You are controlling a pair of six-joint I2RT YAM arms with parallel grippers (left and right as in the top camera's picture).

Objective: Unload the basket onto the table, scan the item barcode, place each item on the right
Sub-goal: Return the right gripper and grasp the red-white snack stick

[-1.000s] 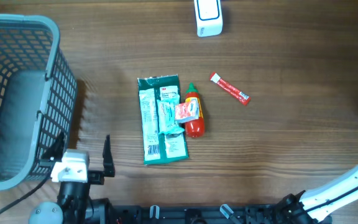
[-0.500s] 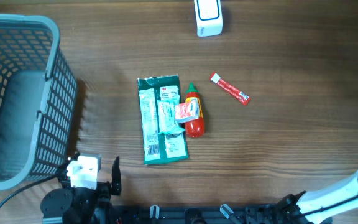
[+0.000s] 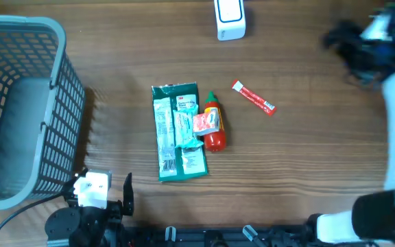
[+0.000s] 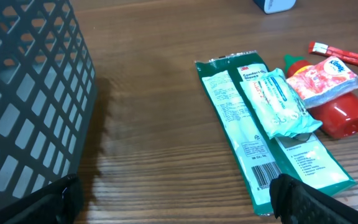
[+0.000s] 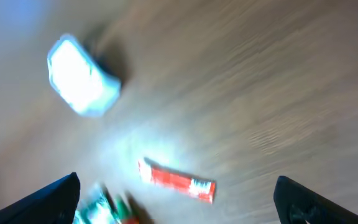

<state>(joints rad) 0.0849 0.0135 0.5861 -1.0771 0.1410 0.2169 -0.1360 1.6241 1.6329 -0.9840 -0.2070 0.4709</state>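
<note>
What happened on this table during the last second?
The right arm swung from the near right corner to the far right, with the right pincer open and empty. The left arm drew back slightly. The green packet, sauce bottle, red sachet, scanner and basket stayed put.

The overhead camera looks straight down on the table (image 3: pixel 307 158) from well above, wide enough to take in the basket (image 3: pixel 19 103) at left and the scanner (image 3: pixel 229 19) at the top edge. The left wrist camera sits well above the tabletop at the near left. It faces across toward the far edge, with the basket wall filling its left side and the pack (image 4: pixel 253 130) and bottle (image 4: pixel 334 112) to the right. The right wrist camera is higher, at the far right, tilted down toward the table's middle, and its picture is blurred. All three views share the scanner and the sachet (image 5: pixel 176 180).
</note>
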